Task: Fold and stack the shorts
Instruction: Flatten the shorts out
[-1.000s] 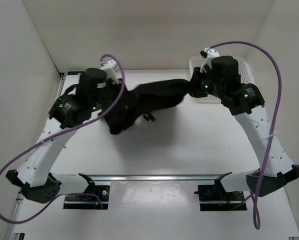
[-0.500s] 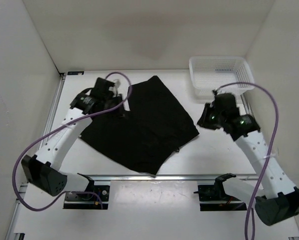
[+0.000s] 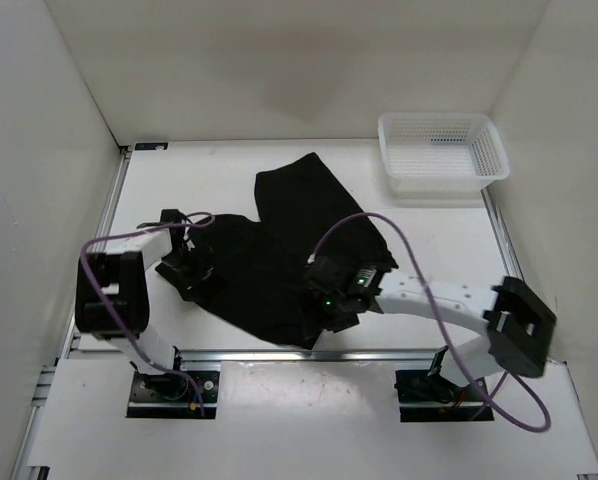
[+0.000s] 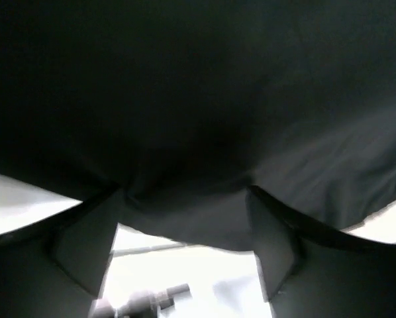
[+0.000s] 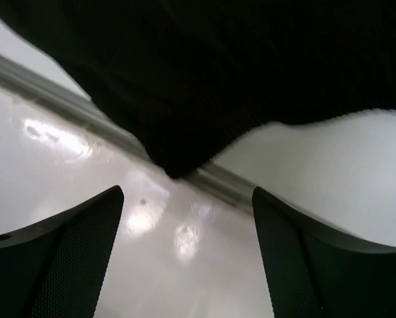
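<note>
both arms have swung back from the far side of the shorts [image 3: 279,250] to the near side, and both sets of jaws have spread; the shorts lie flat and unfolded on the table [image 3: 449,260], left of centre, apart from the basket [image 3: 442,183] in the far right corner. the left gripper [image 3: 187,268] sits at the left corner with its jaws wide open, and its wrist view shows the cloth's edge draped across the gap between the fingers [image 4: 85,248], not pinched. the right gripper [image 3: 329,300] hovers at the near corner, jaws also wide and empty; its wrist view shows that corner just ahead of the fingertips [image 5: 85,245], reaching the rail [image 5: 46,89]. the step looks to be a first fold, taken from these two corners. to do it well, the right should ease forward until the corner is truly between its fingers, with one finger sliding under every layer; both should close together, lift only a little, and carry the edge across evenly so the cloth stays taut and lands square
</note>
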`<move>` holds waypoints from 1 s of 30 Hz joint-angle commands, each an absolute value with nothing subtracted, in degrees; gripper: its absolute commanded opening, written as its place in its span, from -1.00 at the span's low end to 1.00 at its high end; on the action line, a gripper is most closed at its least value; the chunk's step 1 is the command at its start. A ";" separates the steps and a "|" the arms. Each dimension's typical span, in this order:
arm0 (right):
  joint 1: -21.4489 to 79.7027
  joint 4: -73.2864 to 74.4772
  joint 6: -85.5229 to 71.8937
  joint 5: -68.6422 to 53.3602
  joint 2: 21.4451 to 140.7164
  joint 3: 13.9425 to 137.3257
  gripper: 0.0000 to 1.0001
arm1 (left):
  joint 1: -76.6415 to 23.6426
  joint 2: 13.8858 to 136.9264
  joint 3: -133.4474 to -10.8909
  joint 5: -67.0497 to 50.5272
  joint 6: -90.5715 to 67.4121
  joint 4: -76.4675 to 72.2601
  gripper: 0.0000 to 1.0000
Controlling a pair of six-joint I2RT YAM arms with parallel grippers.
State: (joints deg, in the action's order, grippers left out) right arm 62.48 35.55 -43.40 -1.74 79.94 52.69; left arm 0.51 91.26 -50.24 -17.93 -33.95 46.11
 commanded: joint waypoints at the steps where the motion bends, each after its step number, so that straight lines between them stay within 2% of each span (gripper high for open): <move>1: 63.90 29.90 -43.59 -2.81 86.98 55.36 0.64 | 0.62 94.74 -52.11 -23.03 -33.13 40.96 0.65; 3: 63.90 27.60 -43.59 -3.33 91.29 55.37 0.49 | 0.62 95.45 -53.60 -22.24 -32.61 40.96 0.54; 4: 63.90 27.60 -43.59 -3.34 92.45 56.15 0.25 | 0.62 95.45 -54.14 -22.24 -32.61 40.96 0.51; 6: 63.90 27.60 -43.59 -3.34 94.65 56.87 -0.09 | 0.62 95.45 -54.92 -22.24 -32.61 40.96 0.49; 7: 63.37 28.12 -43.59 -2.73 94.66 56.87 -0.33 | 0.62 95.45 -55.54 -22.24 -32.09 40.96 0.49; 8: 63.37 28.12 -43.59 -1.51 94.66 56.26 -0.69 | 0.62 95.97 -55.55 -22.24 -32.08 40.96 0.49; 10: 60.84 30.93 -44.20 0.43 94.14 55.03 -0.96 | 0.62 96.50 -56.16 -23.45 -31.38 40.96 0.63; 12: 57.42 33.30 -44.21 1.58 91.68 51.43 -1.00 | 0.09 96.50 -56.87 -24.78 -30.77 40.96 0.87; 14: 54.51 34.71 -44.21 3.24 87.39 47.31 -1.00 | -0.43 96.50 -57.48 -25.31 -30.15 40.96 1.00; 20: 42.38 44.90 -41.13 10.36 77.54 44.03 -1.00 | -1.58 93.69 -61.96 -25.84 -29.62 44.12 1.00; 23: 33.17 44.91 -39.99 10.71 76.82 44.55 -1.00 | -1.58 92.64 -64.76 -25.23 -29.09 45.62 1.00; 26: 30.41 46.58 -41.22 9.84 77.43 51.66 0.06 | -1.58 92.64 -66.53 -24.70 -29.09 47.28 1.00; 27: 30.41 47.19 -41.83 10.71 77.43 54.29 0.59 | -1.58 92.64 -66.53 -24.70 -28.57 47.89 1.00; 28: 30.41 48.33 -43.05 11.85 76.56 55.27 0.73 | -1.58 92.11 -66.53 -24.09 -28.56 47.90 1.00; 30: 30.41 50.09 -44.47 14.23 74.89 55.99 0.85 | -1.58 90.18 -64.43 -21.81 -27.96 49.04 1.00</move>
State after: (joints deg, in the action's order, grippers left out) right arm 30.28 46.15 -42.46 10.46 77.56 52.73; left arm -1.43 94.65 -65.14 -23.51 -29.54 46.35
